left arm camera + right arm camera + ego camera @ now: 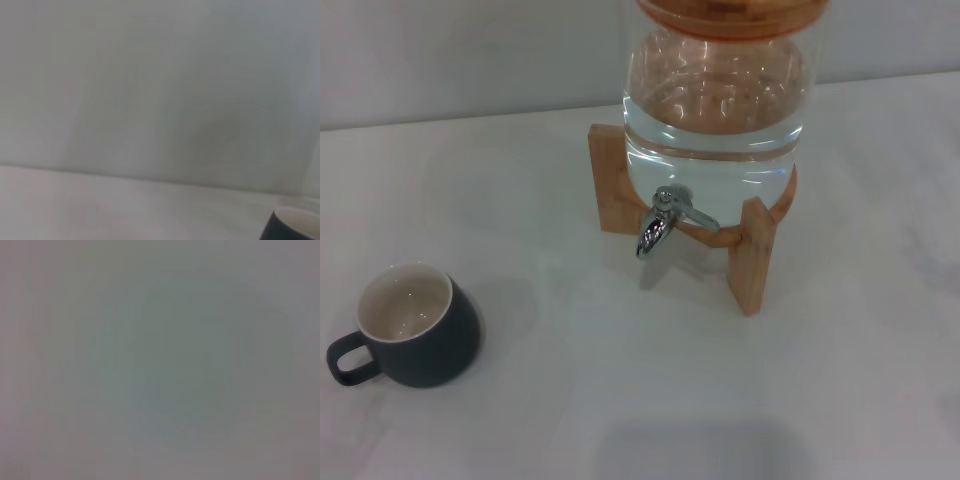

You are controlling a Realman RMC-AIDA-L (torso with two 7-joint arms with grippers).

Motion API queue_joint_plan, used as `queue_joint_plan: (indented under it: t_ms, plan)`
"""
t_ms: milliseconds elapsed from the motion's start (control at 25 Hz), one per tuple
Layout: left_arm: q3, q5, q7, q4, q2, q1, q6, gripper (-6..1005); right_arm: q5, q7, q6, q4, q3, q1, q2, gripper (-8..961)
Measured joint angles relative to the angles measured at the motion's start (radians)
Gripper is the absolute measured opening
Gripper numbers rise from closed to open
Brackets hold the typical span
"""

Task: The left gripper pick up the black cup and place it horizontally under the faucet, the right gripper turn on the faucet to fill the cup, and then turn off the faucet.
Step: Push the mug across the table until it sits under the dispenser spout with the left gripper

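White tabletop point(570, 400) against pale wall; black cup point(410, 325) upright, well left of faucet point(665, 220); neither gripper visible

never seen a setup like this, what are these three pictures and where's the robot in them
These come from three cameras on a two-armed robot: one on its head, one on each wrist. Neither arm nor end effector shows in any picture, so nothing is held.

The head view looks down on a white table. On it stands a glass jar of water with a wooden lid, resting in a wooden stand. A small chrome faucet sticks out at the jar's base, with nothing under its spout. Toward the robot's left, apart from the jar, a black cup stands upright and empty, its handle pointing away from the jar.

The left wrist view shows mostly a plain wall and table, with the cup's rim in one corner. The right wrist view shows only a blank grey surface.
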Motion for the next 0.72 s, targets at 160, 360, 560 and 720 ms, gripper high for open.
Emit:
queue_joint_plan:
  t_ms: [160, 360, 560, 720]
  plan:
    - [0.000, 0.052, 0.026, 0.022, 0.000, -0.033, -0.054, 886, 0.000, 0.000, 0.002, 0.000, -0.002, -0.001, 0.003, 804]
    - [0.000, 0.092, 0.075, 0.069, 0.000, -0.074, -0.102, 886, 0.000, 0.000, 0.009, 0.000, -0.005, -0.003, 0.005, 804]
    - [0.000, 0.116, 0.100, 0.103, 0.000, -0.091, -0.122, 885, 0.002, 0.000, 0.019, 0.000, -0.005, -0.004, 0.005, 803]
    - [0.000, 0.134, 0.104, 0.123, 0.001, -0.102, -0.159, 885, 0.003, 0.000, 0.021, 0.000, -0.006, -0.002, 0.005, 803]
